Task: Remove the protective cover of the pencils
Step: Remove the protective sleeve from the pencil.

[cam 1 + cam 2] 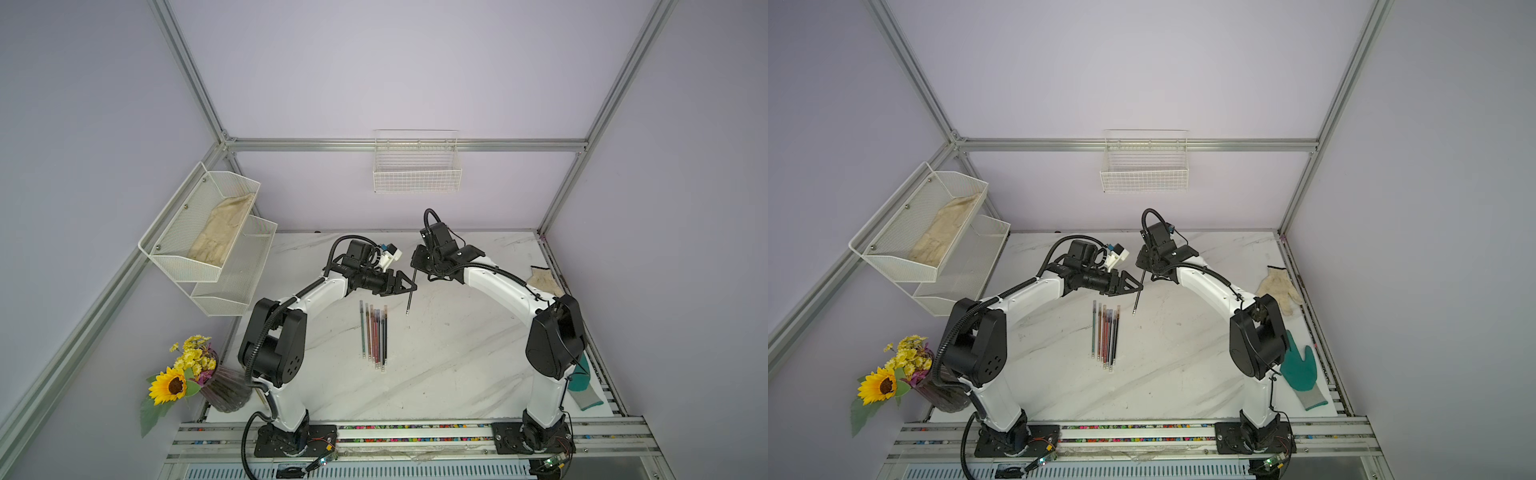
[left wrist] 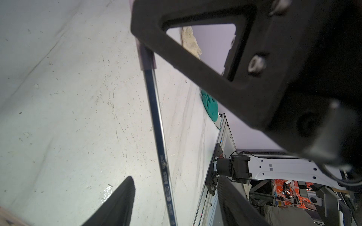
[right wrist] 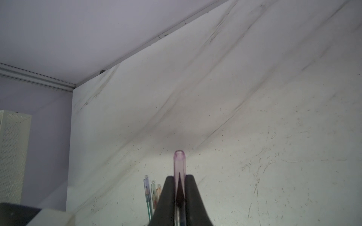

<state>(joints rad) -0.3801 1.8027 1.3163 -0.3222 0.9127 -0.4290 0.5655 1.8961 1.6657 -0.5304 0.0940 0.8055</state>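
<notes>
showing the cover-pulling step on one pencil, as judged from the layout: on the marble table (image 1: 457, 374) the row of pencils (image 1: 374, 336) lies flat, covers apparently on. just past the row's far end, on its right-arm side, the right gripper (image 1: 417, 268) is clamped on the capped end of the held pencil (image 1: 411, 293), which hangs capped end up; whether its lower end touches the table cannot be told. the left gripper (image 1: 412, 287), beside that same far end, has its jaws apart, one on either side of the shaft. the next move calls for closing the left jaws on the shaft, then drawing the two grippers apart along the pencil's axis. both wrist views show the translucent pink cover (image 3: 179, 162) jutting past the pinching fingertips (image 3: 168, 187); only the left wrist view shows the gap between the shaft and the left fingers (image 2: 125, 195).
</notes>
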